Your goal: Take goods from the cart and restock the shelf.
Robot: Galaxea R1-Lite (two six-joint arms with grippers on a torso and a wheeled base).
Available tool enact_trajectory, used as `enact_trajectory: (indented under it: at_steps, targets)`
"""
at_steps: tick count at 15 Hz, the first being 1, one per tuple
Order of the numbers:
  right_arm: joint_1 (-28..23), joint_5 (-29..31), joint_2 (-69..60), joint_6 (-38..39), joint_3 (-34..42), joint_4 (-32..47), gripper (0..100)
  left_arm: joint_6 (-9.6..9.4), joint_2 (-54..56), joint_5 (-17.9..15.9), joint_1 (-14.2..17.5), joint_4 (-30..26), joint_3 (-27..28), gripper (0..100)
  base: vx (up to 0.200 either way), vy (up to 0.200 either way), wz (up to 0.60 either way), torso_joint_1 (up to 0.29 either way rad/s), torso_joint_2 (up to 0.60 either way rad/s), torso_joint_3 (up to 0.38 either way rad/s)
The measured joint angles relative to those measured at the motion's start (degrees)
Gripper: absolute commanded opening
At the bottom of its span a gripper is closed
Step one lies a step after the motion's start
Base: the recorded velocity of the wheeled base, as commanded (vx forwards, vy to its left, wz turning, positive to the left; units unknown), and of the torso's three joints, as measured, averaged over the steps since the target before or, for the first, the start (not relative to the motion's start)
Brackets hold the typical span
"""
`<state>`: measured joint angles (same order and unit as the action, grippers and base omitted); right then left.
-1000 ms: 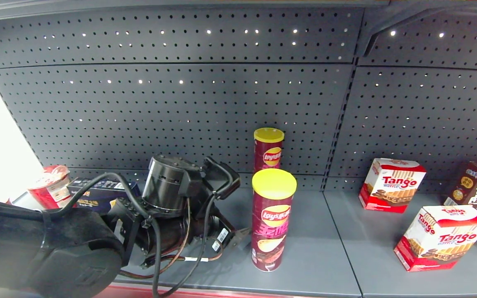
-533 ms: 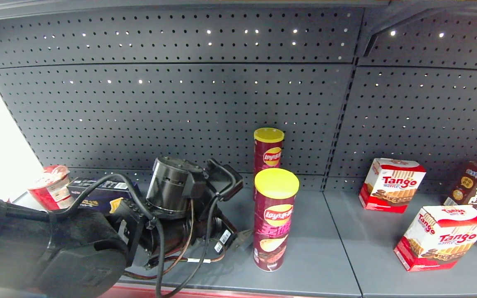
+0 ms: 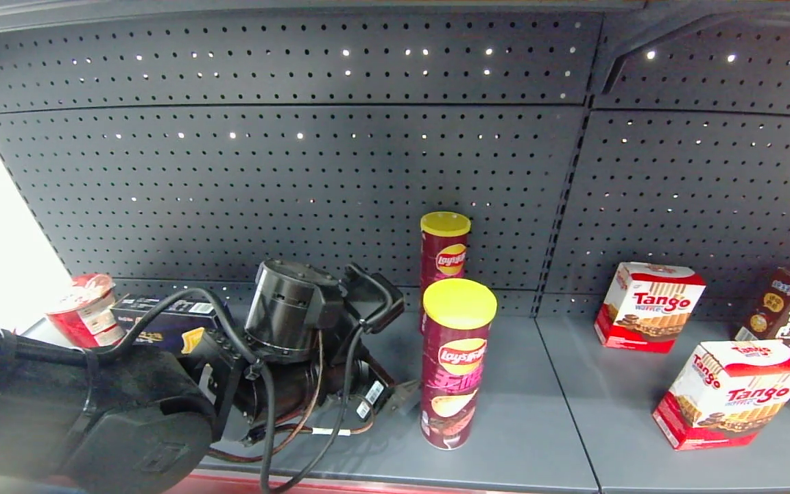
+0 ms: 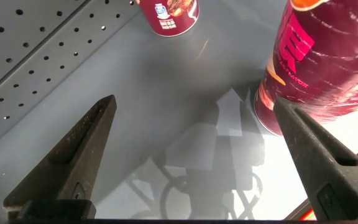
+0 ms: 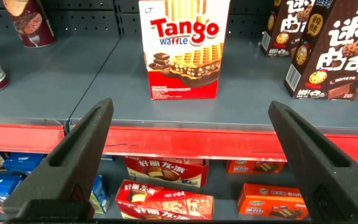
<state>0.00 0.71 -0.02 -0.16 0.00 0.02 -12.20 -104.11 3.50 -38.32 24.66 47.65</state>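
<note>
Head view, from the left: a red noodle cup [image 3: 86,309] and a dark flat box [image 3: 162,310] stand at the far end of the shelf [image 3: 539,425], partly behind the left arm. The left gripper [image 4: 194,106] sits low over the shelf board, jaws spread wide with nothing between them. One finger is just beside the base of the front chip can [image 3: 455,363]. That can stands upright, long axis vertical, yellow lid up. Directly behind it, near the back panel, stands the rear chip can [image 3: 444,250], also upright. Further right sit the rear wafer box [image 3: 649,305], the front wafer box [image 3: 731,394] and a brown cookie box [image 3: 789,309]. The right gripper [image 5: 190,106], jaws wide and empty, faces the front wafer box from before the shelf edge.
</note>
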Motion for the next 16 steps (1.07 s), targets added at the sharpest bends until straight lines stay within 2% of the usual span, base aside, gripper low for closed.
enact_trajectory:
  at_steps: [4,8,13,16]
  targets:
    - [0.0,0.0,0.0,0.0,0.0,0.0,100,0.55,0.4,0.3,0.6,0.0,-1.3,100,0.000,0.000,0.00,0.000,0.00,0.000]
    - [0.0,0.0,0.0,0.0,0.0,0.0,100,2.41,5.2,0.8,1.5,0.0,-5.6,100,0.000,0.000,0.00,0.000,0.00,0.000]
    - [0.0,0.0,0.0,0.0,0.0,0.0,100,4.30,18.0,2.8,2.0,0.0,-13.9,100,0.000,0.000,0.00,0.000,0.00,0.000]
    - [0.0,0.0,0.0,0.0,0.0,0.0,100,5.74,26.7,3.3,4.1,-0.1,-17.7,100,0.000,0.000,0.00,0.000,0.00,0.000]
